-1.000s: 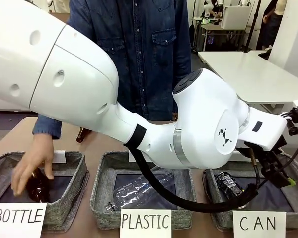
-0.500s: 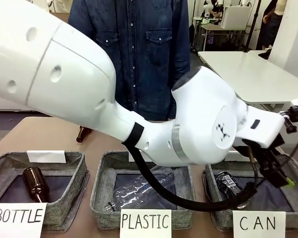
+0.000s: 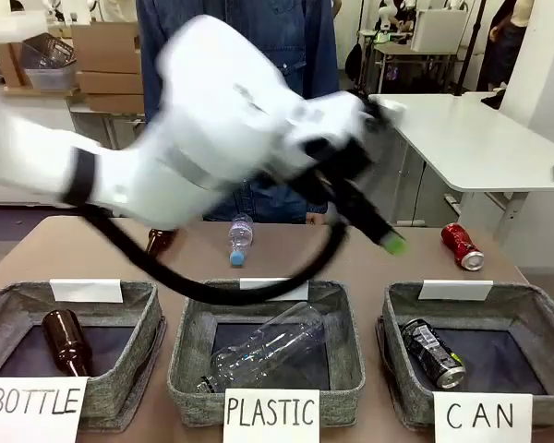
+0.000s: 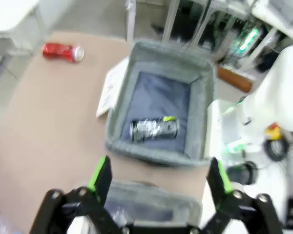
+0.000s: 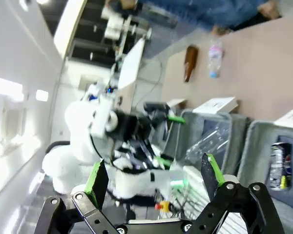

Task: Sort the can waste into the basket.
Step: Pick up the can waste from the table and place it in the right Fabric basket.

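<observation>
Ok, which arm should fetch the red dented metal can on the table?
Left, probably. The left end effector, open and empty, hangs over the table near the red dented metal can, which its wrist camera sees. The right end effector looks farther off, beside the table.

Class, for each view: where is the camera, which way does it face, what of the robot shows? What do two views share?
Front: fixed between the arms, facing the person across the table; blurred left arm spans it.
Left wrist: above the table, looking down on the CAN basket; open left fingers below.
Right wrist: rolled, facing along the baskets; open right fingers below.
Shared: front and left wrist show the black can inside, red can outside.
</observation>
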Robot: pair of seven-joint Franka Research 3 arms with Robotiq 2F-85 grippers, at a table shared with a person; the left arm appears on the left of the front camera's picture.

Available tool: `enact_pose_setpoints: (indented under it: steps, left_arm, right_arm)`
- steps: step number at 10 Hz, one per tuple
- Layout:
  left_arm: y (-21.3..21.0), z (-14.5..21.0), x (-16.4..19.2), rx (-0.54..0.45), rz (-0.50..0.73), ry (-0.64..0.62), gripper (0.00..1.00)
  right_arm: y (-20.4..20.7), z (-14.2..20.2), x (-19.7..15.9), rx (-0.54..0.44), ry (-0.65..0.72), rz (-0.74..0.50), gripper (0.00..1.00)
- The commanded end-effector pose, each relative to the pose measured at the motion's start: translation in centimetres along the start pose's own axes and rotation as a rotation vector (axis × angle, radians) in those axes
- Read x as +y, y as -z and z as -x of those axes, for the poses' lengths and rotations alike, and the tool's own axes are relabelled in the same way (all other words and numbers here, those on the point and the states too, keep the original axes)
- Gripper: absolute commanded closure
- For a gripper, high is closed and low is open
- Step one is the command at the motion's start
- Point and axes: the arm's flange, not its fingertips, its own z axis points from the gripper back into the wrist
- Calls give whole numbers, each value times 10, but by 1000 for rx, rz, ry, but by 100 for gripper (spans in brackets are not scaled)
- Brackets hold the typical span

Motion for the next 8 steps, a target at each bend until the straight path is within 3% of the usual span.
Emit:
enact_pose_setpoints:
  steps: [1, 4, 5, 8]
  left_arm:
    - [-87, 65, -1, -92, -11, -238, 0]
    - [-190, 153, 12, -300, 93, -551, 0]
    - [-219, 186, 20, -371, 136, -720, 0]
    - [-257, 273, 51, -461, 303, -882, 0]
  right_arm:
    - [41, -16, -2, 121, -48, -11, 0]
    - [106, -11, 4, 264, -142, -12, 0]
    - [115, -11, 4, 274, -163, -36, 0]
    - [123, -13, -4, 228, -123, -75, 0]
